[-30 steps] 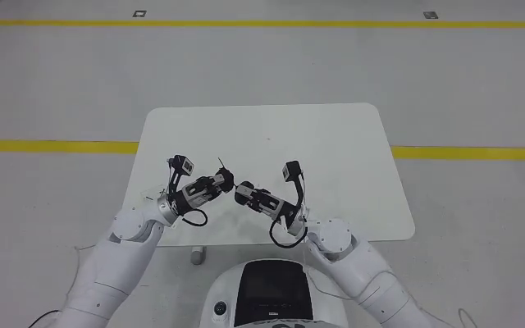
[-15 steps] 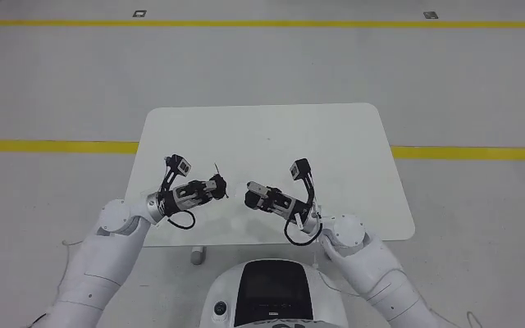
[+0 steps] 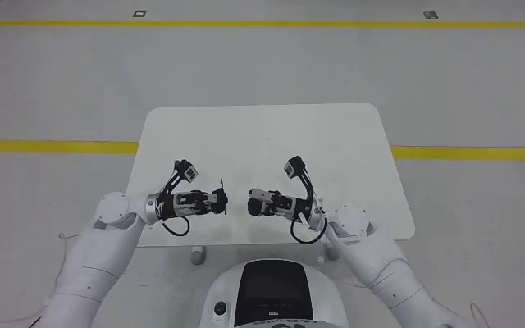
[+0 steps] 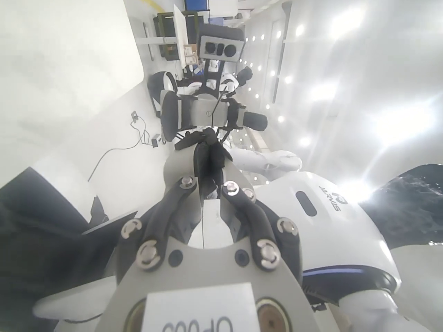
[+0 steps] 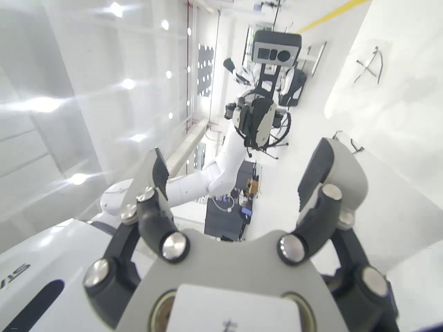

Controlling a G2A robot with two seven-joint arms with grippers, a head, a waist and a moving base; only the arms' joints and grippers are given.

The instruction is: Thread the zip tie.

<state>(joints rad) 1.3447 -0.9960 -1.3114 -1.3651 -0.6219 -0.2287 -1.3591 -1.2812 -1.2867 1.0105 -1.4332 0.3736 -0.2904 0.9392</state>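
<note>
Above the near half of the bench [image 3: 344,139], the left end effector [image 3: 219,199] is clamped on the zip tie [image 4: 207,138], which is held in the air and not resting on anything; its thin tail [image 3: 221,183] sticks out toward the far side; the right end effector [image 3: 252,203] faces it across a small gap, spread wide and empty; the step in hand looks like taking the free end to feed it through the head; the right one should probably pinch the tail close to its tip and approach slowly, while the left keeps a firm hold so the tie does not twist; the head's slot cannot be made out in the dark bunch at the pads; both side edges are well apart from the work, the near edge is closer, and the far half offers room to swing
</note>
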